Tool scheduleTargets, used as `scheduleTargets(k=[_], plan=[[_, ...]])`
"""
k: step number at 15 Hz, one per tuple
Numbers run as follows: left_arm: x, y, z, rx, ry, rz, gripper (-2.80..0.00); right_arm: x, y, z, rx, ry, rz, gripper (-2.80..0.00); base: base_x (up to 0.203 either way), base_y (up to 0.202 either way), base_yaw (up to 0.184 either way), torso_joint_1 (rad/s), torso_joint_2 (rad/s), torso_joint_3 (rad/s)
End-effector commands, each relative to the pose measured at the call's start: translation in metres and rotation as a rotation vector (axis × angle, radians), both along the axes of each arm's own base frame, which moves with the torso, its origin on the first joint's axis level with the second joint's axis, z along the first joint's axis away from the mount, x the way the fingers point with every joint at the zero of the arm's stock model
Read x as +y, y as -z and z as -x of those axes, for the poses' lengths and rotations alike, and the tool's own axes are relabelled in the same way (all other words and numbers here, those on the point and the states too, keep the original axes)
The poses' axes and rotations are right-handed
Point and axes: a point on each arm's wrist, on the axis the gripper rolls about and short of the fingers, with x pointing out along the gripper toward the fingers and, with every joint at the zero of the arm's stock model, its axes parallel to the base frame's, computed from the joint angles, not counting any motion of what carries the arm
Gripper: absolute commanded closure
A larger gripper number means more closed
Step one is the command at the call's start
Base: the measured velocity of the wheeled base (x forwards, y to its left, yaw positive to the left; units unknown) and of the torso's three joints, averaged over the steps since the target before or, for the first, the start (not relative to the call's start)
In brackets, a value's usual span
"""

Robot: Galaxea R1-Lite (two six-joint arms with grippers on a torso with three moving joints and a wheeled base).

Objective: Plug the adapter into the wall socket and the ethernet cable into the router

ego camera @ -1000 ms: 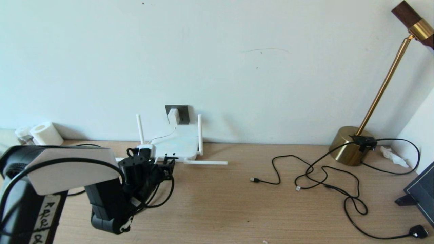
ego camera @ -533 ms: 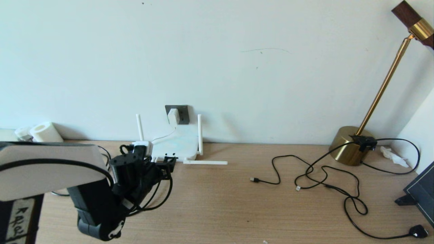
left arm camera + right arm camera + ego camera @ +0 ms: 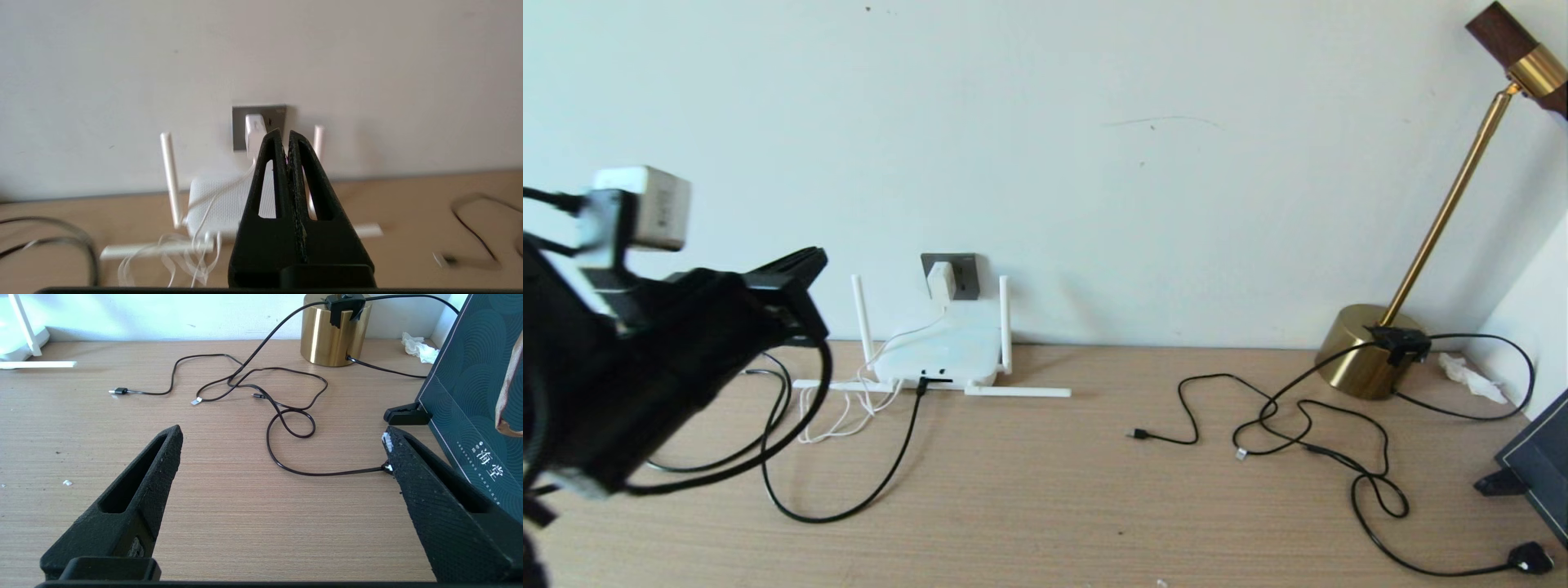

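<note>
Judging by how things lie, both halves of my job look done. The adapter (image 3: 941,280) sits in the wall socket (image 3: 949,275), its thin white cord dropping to the router (image 3: 939,354) below. The ethernet cable (image 3: 882,478) runs in a long black loop across the desk (image 3: 1045,506) and ends at the dark ports on the router's front edge; from the head view the plug looks seated, though I cannot tell whether its clip has latched.

My left gripper (image 3: 286,134) hangs raised and clear of the router, pointing toward the wall, its jaws pressed fully together with nothing between them. My right gripper (image 3: 282,445) is parked low over the desk on the other side, jaws spread wide and empty. If anything is left, it is only a check that both plugs are fully home.

The desk is pale wood grain pushed against a plain white wall. A slack tangle of white cord (image 3: 837,408) lies just beside the router on my left. Thin black cables (image 3: 1307,425) with small plugs sprawl over the right part of the desk, near a brass lamp base (image 3: 1364,351) with a slanting brass stem. A crumpled tissue (image 3: 1470,380) sits in the far right corner, and a dark patterned board (image 3: 470,396) leans at the right edge.
</note>
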Motion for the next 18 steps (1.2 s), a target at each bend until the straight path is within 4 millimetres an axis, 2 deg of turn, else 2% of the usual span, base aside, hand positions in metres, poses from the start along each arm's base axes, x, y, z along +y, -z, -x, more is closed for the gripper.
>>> scheduleTargets(k=[1,4,5,6,8,10,12,14,17,18], plan=[[0.034,-0.004,0.106,-0.011,0.026,-0.011,0.0,0.0,0.0,0.0,0.001,0.0,0.0,-2.8,0.0,0.0,0.0,0.0,0.0,0.0],[0.052,0.11,0.165,0.346,0.104,-0.114,0.0,0.0,0.0,0.0,0.0,0.0,-0.002,-2.8,0.0,0.0,0.0,0.0,0.0,0.0],[0.058,0.138,0.183,0.444,0.113,-0.125,0.0,0.0,0.0,0.0,0.0,0.0,-0.003,-2.8,0.0,0.0,0.0,0.0,0.0,0.0],[0.062,0.152,0.193,0.509,0.087,-0.123,0.0,0.0,0.0,0.0,0.001,0.0,-0.002,-2.8,0.0,0.0,0.0,0.0,0.0,0.0],[0.064,0.155,0.201,0.517,-0.076,-0.08,0.0,0.0,0.0,0.0,0.001,0.0,-0.002,-2.8,0.0,0.0,0.0,0.0,0.0,0.0],[0.064,0.156,0.208,0.446,-0.185,-0.051,0.0,0.0,0.0,0.0,0.0,0.0,-0.005,-2.8,0.0,0.0,0.0,0.0,0.0,0.0],[0.063,0.158,0.222,0.261,-0.152,-0.092,0.0,0.0,0.0,0.0,0.001,0.0,-0.004,-2.8,0.0,0.0,0.0,0.0,0.0,0.0],[0.063,0.16,0.228,0.155,-0.099,-0.115,0.0,0.0,0.0,0.0,0.001,0.0,-0.004,-2.8,0.0,0.0,0.0,0.0,0.0,0.0],[0.064,0.16,0.229,0.165,-0.138,0.045,0.0,0.0,0.0,0.0,0.001,0.0,-0.004,-2.8,0.0,0.0,0.0,0.0,0.0,0.0],[0.064,0.16,0.229,0.165,-0.138,0.049,0.0,0.0,0.0,0.0,0.001,0.0,-0.004,-2.8,0.0,0.0,0.0,0.0,0.0,0.0]])
